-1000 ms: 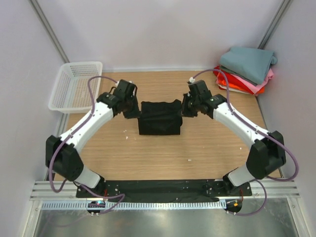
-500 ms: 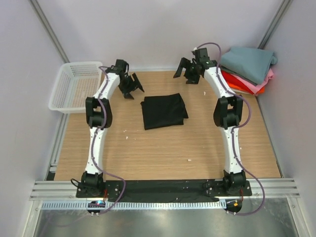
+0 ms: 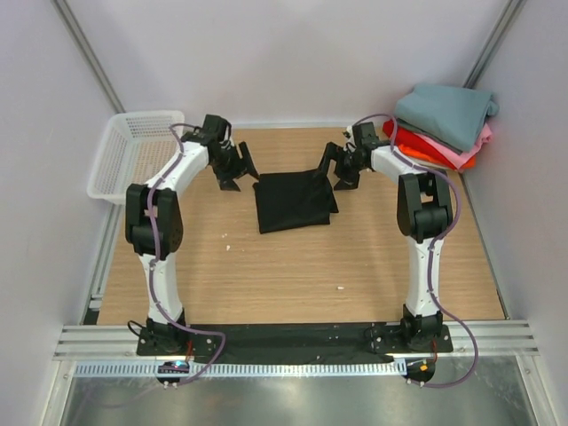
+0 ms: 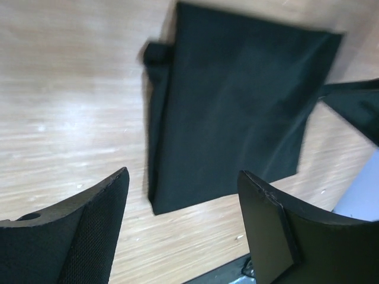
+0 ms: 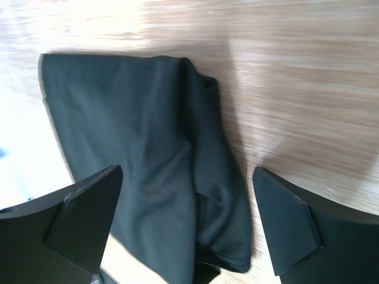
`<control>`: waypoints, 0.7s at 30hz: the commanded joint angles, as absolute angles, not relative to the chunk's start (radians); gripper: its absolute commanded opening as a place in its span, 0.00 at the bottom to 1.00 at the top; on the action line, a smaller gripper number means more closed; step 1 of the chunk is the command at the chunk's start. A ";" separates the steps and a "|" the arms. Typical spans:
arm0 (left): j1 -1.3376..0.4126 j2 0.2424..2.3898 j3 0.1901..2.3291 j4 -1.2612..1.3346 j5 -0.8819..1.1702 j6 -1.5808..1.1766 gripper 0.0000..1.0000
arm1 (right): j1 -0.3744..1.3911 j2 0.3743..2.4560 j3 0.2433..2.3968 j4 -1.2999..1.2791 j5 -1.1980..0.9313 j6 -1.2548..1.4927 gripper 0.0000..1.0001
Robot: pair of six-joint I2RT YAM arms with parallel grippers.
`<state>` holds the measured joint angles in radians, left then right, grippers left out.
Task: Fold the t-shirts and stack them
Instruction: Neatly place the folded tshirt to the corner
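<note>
one black t-shirt (image 3: pixel 293 200) lies folded into a rough rectangle on the tabletop (image 3: pixel 293 275), a little toward 12 o'clock from the middle and turned slightly askew, with a creased lump along its 3 o'clock edge

one pile of folded t-shirts sits in the 2 o'clock corner; at least three layers can be told apart: teal-grey (image 3: pixel 444 111) on top, pink (image 3: pixel 477 142) under it, red-orange (image 3: pixel 417 142) lower down

one white mesh basket (image 3: pixel 146 115) stands at 10 o'clock, hanging off the tabletop's edge

two arms, two pincers: the left pincer (image 3: pixel 240 176) hangs just beside the black shirt's 10 o'clock corner, released, jaws spread with nothing between them; the right pincer (image 3: pixel 335 170) hangs by the 2 o'clock corner, also released and spread wide (both wrist views look down on the black cloth between parted fingers, and whether a fingertip brushes the cloth i cannot tell)

a second ago both pincers were clenched at the shirt's 9 and 3 o'clock edges, arms bent low, the cloth squarer and nearer 6 o'clock; half a second ago they had let go and reached out toward the 12 o'clock edge; since then the shirt has stayed where it was dropped, while both pincers have come back toward 6 o'clock, close to its far corners
</note>
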<state>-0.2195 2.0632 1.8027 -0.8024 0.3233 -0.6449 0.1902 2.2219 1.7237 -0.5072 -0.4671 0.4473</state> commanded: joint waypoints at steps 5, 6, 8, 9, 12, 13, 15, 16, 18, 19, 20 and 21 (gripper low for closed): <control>-0.218 2.066 1.623 -0.719 0.318 -0.609 0.72 | 0.198 2.284 1.695 -0.388 -0.537 0.475 0.93; -0.218 2.068 1.620 -0.715 0.318 -0.607 0.72 | 0.207 2.287 1.687 -0.381 -0.546 0.479 0.92; -0.218 2.088 1.617 -0.707 0.318 -0.609 0.71 | 0.245 2.284 1.645 -0.345 -0.563 0.497 0.89; -0.218 2.097 1.618 -0.706 0.316 -0.609 0.71 | 0.258 2.280 1.622 -0.325 -0.574 0.506 0.89; -0.221 2.132 1.628 -0.695 0.330 -0.612 0.70 | 0.299 2.258 1.514 -0.206 -0.623 0.546 0.86; -0.222 2.141 1.632 -0.693 0.333 -0.612 0.70 | 0.301 2.257 1.456 -0.177 -0.659 0.563 0.85; -0.229 2.161 1.632 -0.687 0.340 -0.612 0.69 | 0.301 2.253 1.405 -0.097 -0.689 0.609 0.81; -0.230 2.166 1.632 -0.687 0.341 -0.612 0.69 | 0.299 2.258 1.393 -0.078 -0.695 0.612 0.78; -0.235 2.172 1.628 -0.681 0.341 -0.615 0.68 | 0.293 2.258 1.399 -0.078 -0.698 0.612 0.76; -0.235 2.172 1.621 -0.680 0.339 -0.615 0.68 | 0.291 2.258 1.405 -0.078 -0.692 0.611 0.71; -0.236 2.172 1.620 -0.678 0.339 -0.615 0.68 | 0.287 2.260 1.407 -0.077 -0.686 0.612 0.66; -0.235 2.171 1.618 -0.678 0.341 -0.614 0.68 | 0.282 2.263 1.408 -0.069 -0.690 0.618 0.62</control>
<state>-0.2264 2.1426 1.6154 -0.7177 0.3347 -0.6243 0.2916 2.2089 1.4429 -0.0223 -0.7280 0.6067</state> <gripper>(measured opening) 0.679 0.653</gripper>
